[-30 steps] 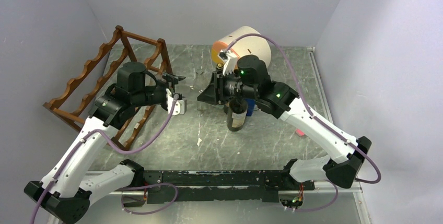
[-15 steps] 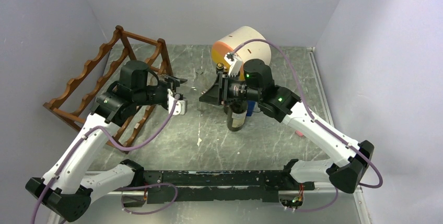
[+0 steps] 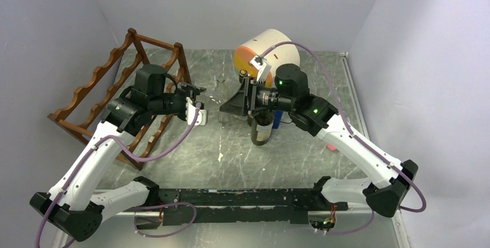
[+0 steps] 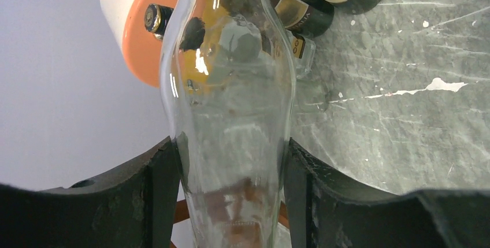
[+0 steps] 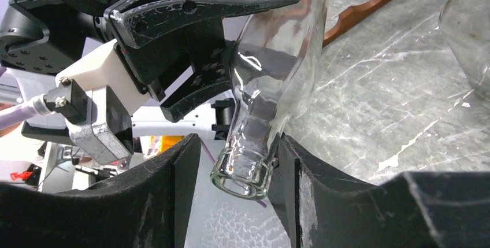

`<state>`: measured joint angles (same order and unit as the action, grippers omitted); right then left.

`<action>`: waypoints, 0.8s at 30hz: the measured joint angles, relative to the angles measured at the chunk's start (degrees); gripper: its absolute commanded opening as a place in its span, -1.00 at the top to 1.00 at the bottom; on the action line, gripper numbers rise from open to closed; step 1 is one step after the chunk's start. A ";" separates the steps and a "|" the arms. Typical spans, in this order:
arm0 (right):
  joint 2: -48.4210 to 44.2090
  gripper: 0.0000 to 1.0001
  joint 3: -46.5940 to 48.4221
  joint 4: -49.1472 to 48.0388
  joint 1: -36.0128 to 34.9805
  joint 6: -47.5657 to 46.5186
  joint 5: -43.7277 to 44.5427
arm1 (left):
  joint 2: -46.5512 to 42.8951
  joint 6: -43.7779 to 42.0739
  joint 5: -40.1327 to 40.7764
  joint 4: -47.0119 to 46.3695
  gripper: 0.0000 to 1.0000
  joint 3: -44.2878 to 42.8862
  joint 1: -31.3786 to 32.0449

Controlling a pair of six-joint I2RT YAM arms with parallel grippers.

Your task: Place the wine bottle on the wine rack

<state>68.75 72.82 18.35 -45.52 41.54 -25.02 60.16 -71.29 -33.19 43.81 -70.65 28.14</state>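
Two grippers face each other above the middle of the table [image 3: 231,158], with the clear glass wine bottle [image 4: 231,109] held in the air between them. The left gripper [image 4: 230,150] is clamped on the bottle's body, its black fingers [image 4: 159,196] pressed against the glass on both sides. The right gripper [image 5: 240,144] has the bottle's neck and mouth between its jaws, but they stand slack, with a gap showing on one side of the neck. The wine rack [image 3: 95,76] stands in the far-left corner of the table, behind the left arm and apart from the bottle. A dark bottle [image 3: 261,131] stands upright under the right wrist, near an orange-and-white drum [image 3: 271,48] at the far edge.
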 measured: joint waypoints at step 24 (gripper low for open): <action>6.29 0.18 4.11 5.97 0.07 -2.78 3.30 | 0.26 -1.38 3.15 2.32 0.86 0.00 -0.02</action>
<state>75.05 76.93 24.32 -45.45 38.76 -21.71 60.42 -72.66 -30.04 46.13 -70.65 28.12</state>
